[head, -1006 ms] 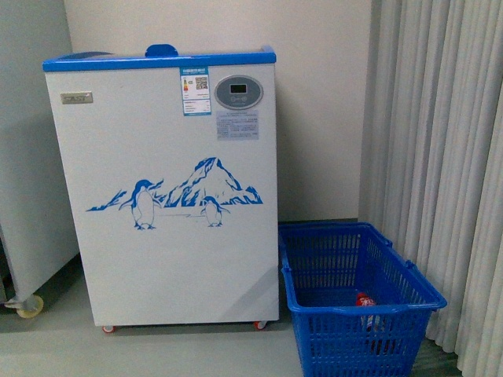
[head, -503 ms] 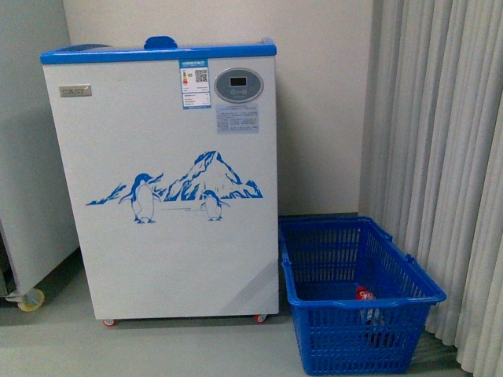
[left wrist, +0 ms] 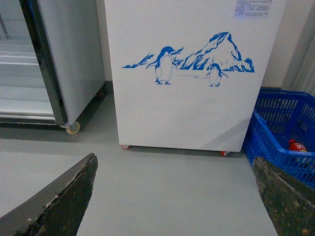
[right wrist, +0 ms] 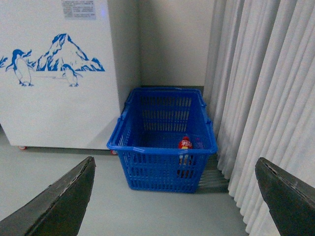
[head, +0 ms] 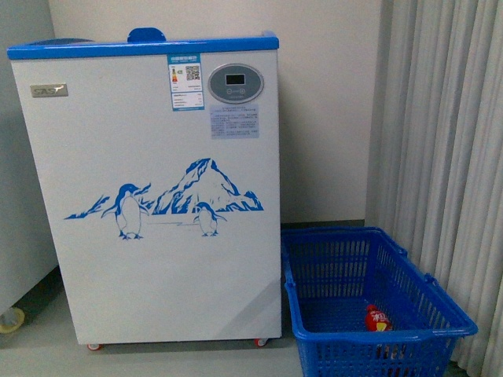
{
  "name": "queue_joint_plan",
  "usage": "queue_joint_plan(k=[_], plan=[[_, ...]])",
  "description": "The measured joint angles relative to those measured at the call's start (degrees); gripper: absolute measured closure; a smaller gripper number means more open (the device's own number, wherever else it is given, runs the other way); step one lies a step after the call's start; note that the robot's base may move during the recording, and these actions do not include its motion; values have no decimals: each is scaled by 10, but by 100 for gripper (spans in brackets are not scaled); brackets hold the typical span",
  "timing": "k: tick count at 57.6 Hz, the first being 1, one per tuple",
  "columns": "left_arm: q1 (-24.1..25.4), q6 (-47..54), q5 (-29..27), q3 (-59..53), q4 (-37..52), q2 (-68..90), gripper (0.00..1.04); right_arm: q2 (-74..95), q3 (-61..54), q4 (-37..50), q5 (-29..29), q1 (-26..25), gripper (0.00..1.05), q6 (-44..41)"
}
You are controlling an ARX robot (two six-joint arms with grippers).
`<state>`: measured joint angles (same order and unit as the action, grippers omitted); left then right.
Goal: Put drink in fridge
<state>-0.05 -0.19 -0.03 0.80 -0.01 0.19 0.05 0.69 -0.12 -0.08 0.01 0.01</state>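
Note:
The fridge (head: 157, 236) is a white chest with a blue top rim, a penguin-and-mountain picture and an oval grey display, standing on the floor. To its right, the drink (head: 378, 317) lies inside the blue lattice basket (head: 346, 232); mostly its red cap and label show. The left wrist view has the fridge (left wrist: 187, 113) ahead and the drink (left wrist: 297, 145) at the far edge. My left gripper (left wrist: 173, 160) is open over bare floor. My right gripper (right wrist: 174, 160) is open, facing the basket (right wrist: 157, 169) and the drink (right wrist: 185, 143) from a distance. Neither arm shows in the front view.
A grey display cooler with shelves on casters stands left of the fridge. Pleated white curtains (right wrist: 266, 88) hang right of the basket, close to it. Grey floor (left wrist: 172, 191) lies between my grippers and the fridge.
The front view has drawn nearer: fridge and basket look larger, the fridge's left edge has slid toward the frame's left, and the drink's red cap sits further right.

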Motion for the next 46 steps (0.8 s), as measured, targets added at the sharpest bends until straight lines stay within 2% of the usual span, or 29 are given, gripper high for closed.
queue_joint_plan(k=[46], plan=[[0, 0, 0, 0, 0, 0, 8, 0, 0, 0, 0, 0, 7, 0]])
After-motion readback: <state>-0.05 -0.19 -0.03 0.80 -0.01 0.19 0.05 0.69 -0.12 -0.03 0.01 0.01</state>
